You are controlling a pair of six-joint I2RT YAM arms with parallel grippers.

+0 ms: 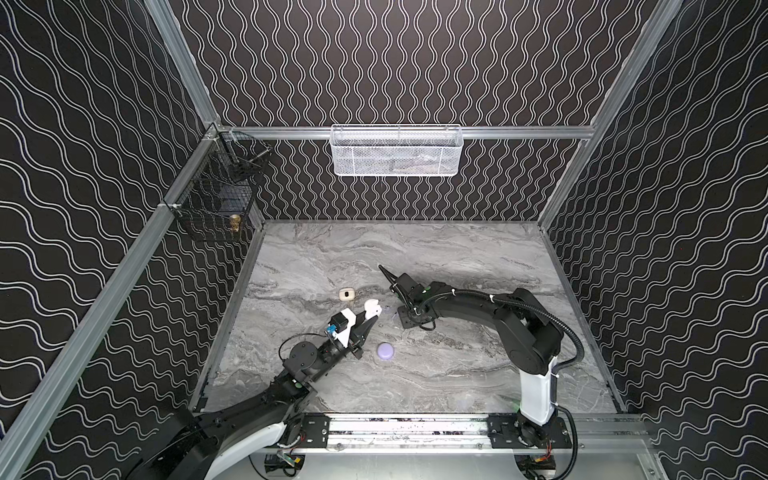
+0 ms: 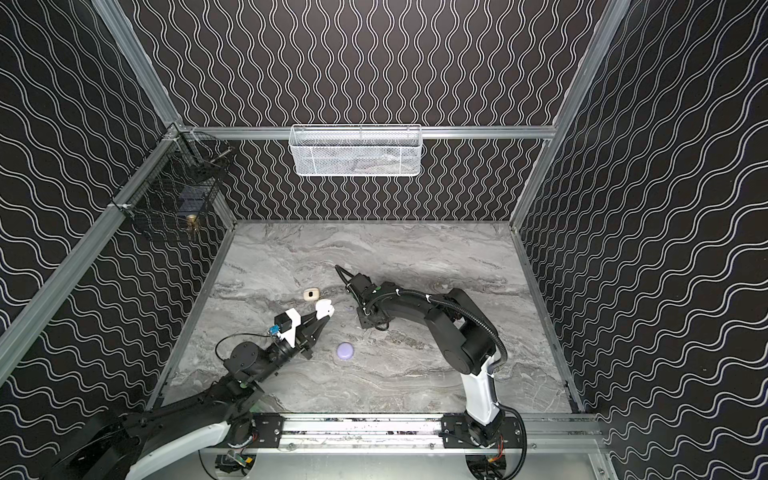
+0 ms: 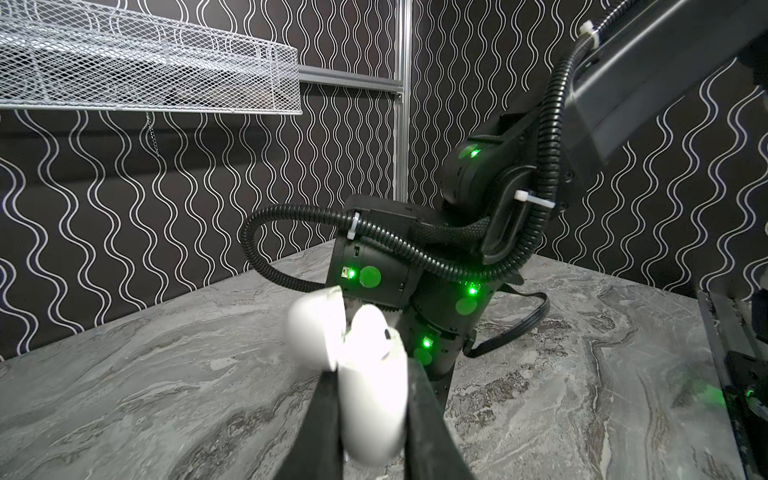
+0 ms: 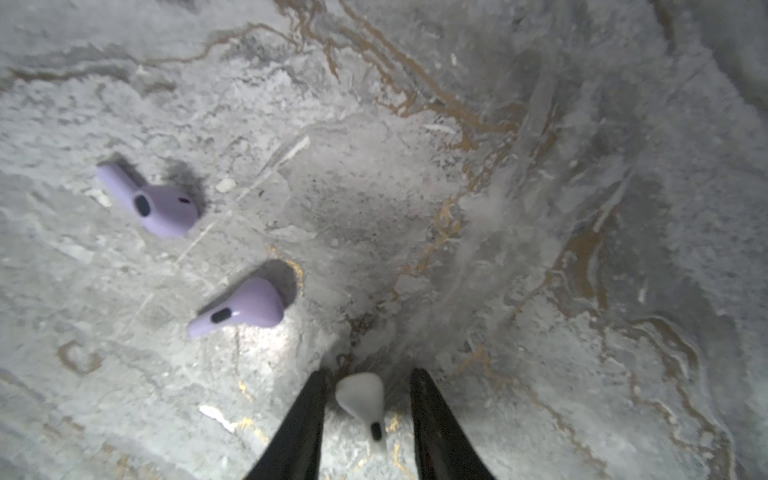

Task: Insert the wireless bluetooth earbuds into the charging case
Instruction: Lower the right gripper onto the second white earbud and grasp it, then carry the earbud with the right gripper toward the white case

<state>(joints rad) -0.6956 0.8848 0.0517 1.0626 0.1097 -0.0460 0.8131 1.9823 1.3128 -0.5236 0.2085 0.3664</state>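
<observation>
Black walls with wavy white lines close in a grey marbled surface (image 1: 457, 257). The left claw (image 3: 372, 374) is pressed together on a white plastic charging case (image 3: 370, 407) and holds it off the surface. The hinged lid (image 3: 311, 328) is swung open and the mouth is turned toward the other arm, probably so that a bud can be fed straight in. The case is too blurred to tell whether anything already sits in it.

The right claw (image 4: 370, 372) points down at the surface. Its jaws are spread on either side of a white stemmed earbud (image 4: 359, 395) that lies flat between them, with a gap showing on each side, so nothing is pinched yet. My guess is that this bud matches the held case and is the one to be picked now.

A pale lavender stemmed earbud (image 4: 166, 208) and a second lavender earbud (image 4: 245, 307) lie loose near it. They likely belong to the closed lavender puck-shaped case (image 1: 385, 352) resting between the arms. A small cream rounded case (image 1: 346, 294) sits just beyond the left claw, and I cannot tell what is in it.
</observation>
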